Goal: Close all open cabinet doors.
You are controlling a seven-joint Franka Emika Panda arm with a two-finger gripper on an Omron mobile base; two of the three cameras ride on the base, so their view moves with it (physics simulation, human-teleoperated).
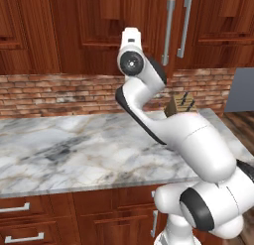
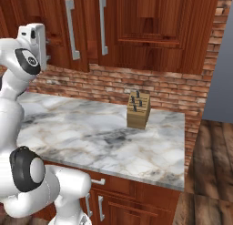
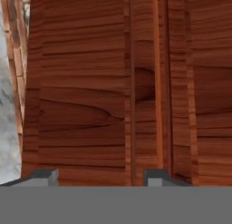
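The gripper (image 3: 99, 175) sits close up against a cabinet door (image 3: 81, 91); in the hand view its two tips stand apart at the bottom, with reddish-brown wood grain right in front of them. A vertical edge or seam of the wood runs up just inside one tip. Whether the tips touch or grip the wood cannot be told — the jaws look parted, with nothing plainly between them.

In the left base view the hand is raised in front of the wall cabinets, above the back edge of the counter (image 1: 59, 150), left of two grey bar handles (image 1: 168, 30) that hang side by side; the fingers are hidden behind the wrist. The right base view shows the hand at the far left, just beside the door edge, with the same pair of handles to its right, and the left door there stands slightly ajar, forward of the right one.

The hand view adds a strip of brick wall (image 3: 16, 60) and marble along its left side. The base views show what it cannot — a knife block (image 2: 138, 110) standing near the back right corner of the counter, well apart from the gripper, and base drawers (image 1: 20, 209) below the front edge.
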